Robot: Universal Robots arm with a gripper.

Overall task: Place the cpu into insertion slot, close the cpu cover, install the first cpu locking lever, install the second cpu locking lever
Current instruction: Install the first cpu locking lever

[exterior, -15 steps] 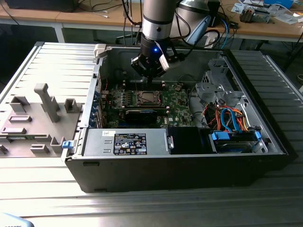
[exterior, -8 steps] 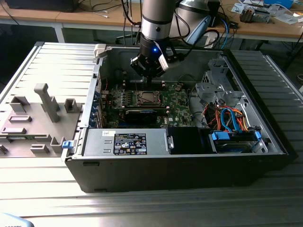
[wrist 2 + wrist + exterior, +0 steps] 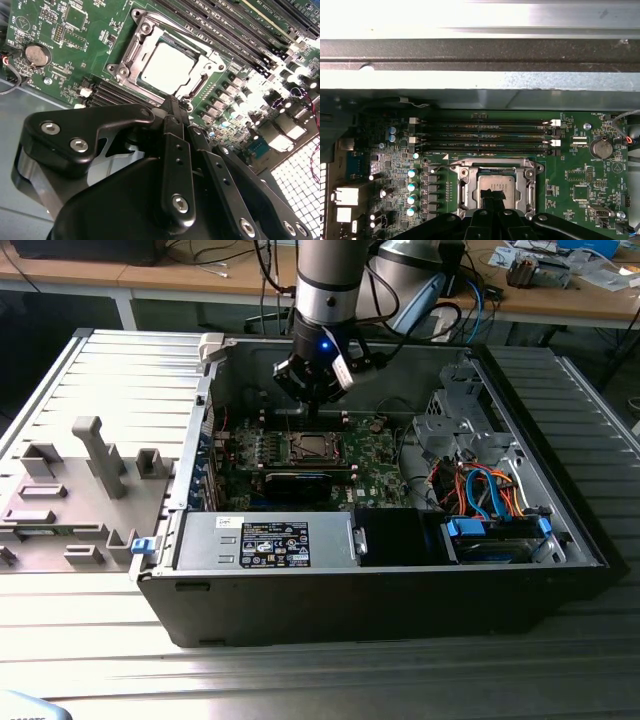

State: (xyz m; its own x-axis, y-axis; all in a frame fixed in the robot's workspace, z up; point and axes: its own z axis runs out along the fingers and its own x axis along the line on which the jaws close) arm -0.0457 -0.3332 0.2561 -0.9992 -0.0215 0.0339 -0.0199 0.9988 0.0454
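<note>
1. The cpu (image 3: 167,67), a small flat square chip with a dull silver-grey metal top, lies seated in the insertion slot (image 3: 131,46), the square socket with its silvery rim on the green motherboard (image 3: 65,45); in the first wrist view the same chip (image 3: 496,182) sits level inside the socket (image 3: 465,187), so the placing step looks done to me.

2. The cpu cover (image 3: 200,82), a thin silvery frame plate with a large window, appears to lie down around the chip, the metal top showing through its window; whether it is fully flat I cannot tell from here.

3. The gripper (image 3: 172,107), black and jointed, hangs just above the socket with its fingers drawn together to a narrow tip, holding nothing that I can see; in the exterior view it (image 3: 310,390) stands over the socket inside the open dark computer case (image 3: 380,590).

4. Beside the socket run the long black memory slots (image 3: 480,135), and a round silver coin battery (image 3: 36,55) sits well apart.

5. My judgement of the risk: the closed tip is close to the frame, so a slightly off-line push could slip from a thin lever, scrape the board, or press the cover askew against the chip.
</note>
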